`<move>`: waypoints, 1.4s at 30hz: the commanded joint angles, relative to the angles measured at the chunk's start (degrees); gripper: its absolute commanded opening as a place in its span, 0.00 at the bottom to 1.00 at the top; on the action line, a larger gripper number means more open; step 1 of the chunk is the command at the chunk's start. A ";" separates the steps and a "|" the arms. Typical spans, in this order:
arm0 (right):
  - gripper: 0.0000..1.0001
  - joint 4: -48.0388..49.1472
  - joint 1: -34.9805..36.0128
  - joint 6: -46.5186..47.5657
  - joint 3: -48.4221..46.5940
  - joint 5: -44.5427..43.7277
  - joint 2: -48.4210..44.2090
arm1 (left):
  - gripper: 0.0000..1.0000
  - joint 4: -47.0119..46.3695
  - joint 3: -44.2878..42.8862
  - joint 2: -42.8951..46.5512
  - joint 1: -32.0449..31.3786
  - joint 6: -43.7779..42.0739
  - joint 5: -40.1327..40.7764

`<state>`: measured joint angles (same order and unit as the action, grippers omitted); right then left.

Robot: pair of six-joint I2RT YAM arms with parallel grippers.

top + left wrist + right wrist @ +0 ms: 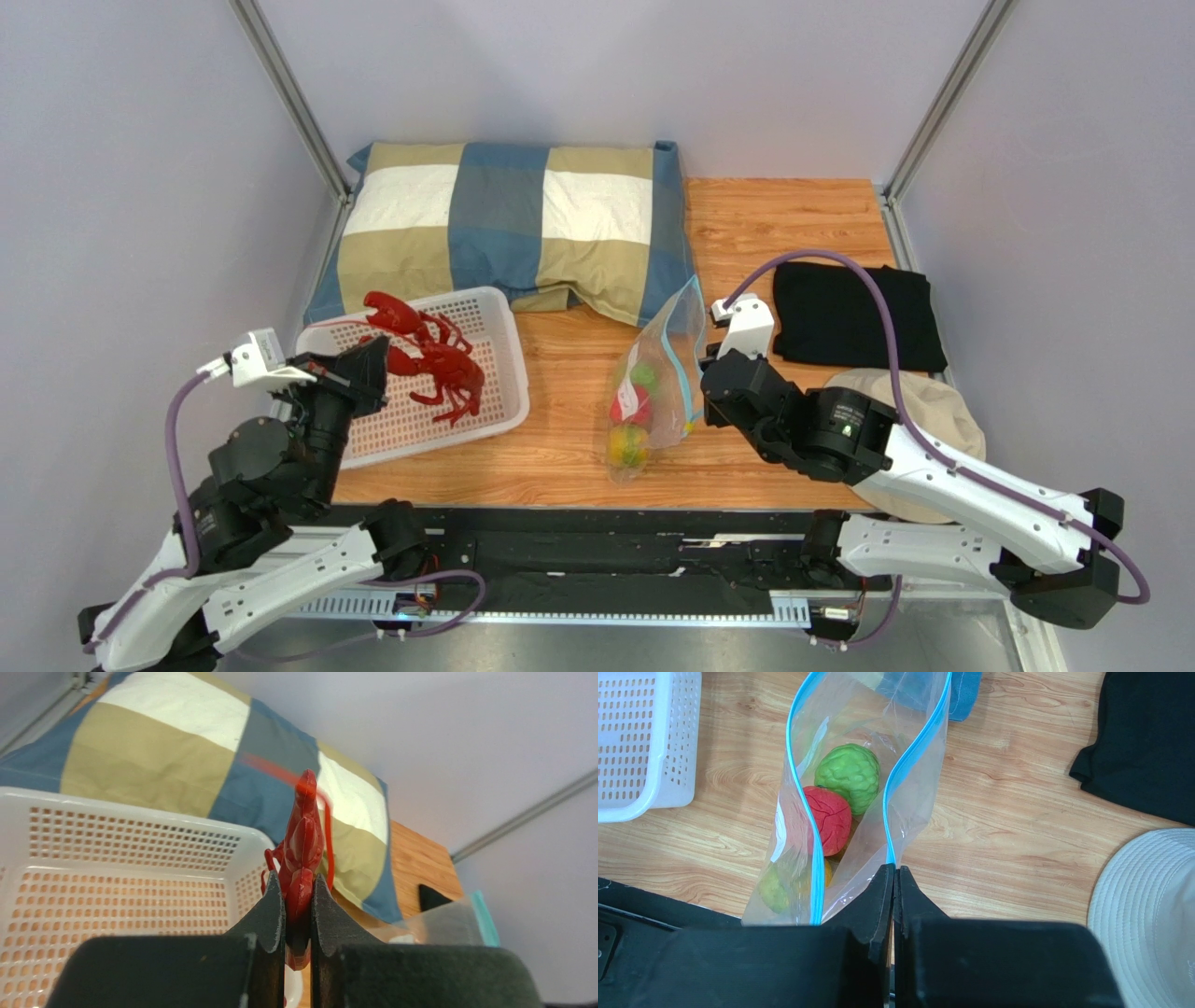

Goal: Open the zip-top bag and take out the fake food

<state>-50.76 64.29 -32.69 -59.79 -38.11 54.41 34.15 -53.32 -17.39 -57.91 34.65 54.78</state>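
The clear zip-top bag (pixel 657 381) stands open on the wooden table, its blue zipper strip (pixel 915 763) spread apart. My right gripper (pixel 894 871) is shut on the bag's right zipper edge and holds it up. Inside lie a green leafy ball (pixel 849 775), a red textured ball (pixel 826 819) and a yellow-orange piece, partly hidden below. My left gripper (pixel 298 896) is shut on the red lobster (pixel 303 850) and holds it over the white basket (pixel 494 325). The lobster (pixel 428 357) shows over the basket in the top view.
A plaid pillow (pixel 512 224) lies at the back. A black cloth (pixel 856 315) and a beige hat (pixel 933 406) lie right of the bag. The black base rail (pixel 603 539) runs along the near edge.
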 commanded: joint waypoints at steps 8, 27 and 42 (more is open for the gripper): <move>0.00 -0.21 -0.22 0.34 0.29 -0.21 -1.59 | 0.00 15.57 3.66 -10.88 2.79 34.20 16.68; 0.00 4.88 -0.13 2.98 -0.58 3.92 2.27 | 0.99 26.93 -1.42 -7.93 16.60 31.01 0.25; 0.00 3.21 -0.22 7.54 -9.20 3.57 6.32 | 0.83 -4.59 -8.02 -13.18 16.51 0.86 -52.93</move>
<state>-48.71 64.29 -27.68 -65.76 -34.00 59.53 50.19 -60.75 -25.89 -41.50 48.29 32.16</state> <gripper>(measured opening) 0.006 0.900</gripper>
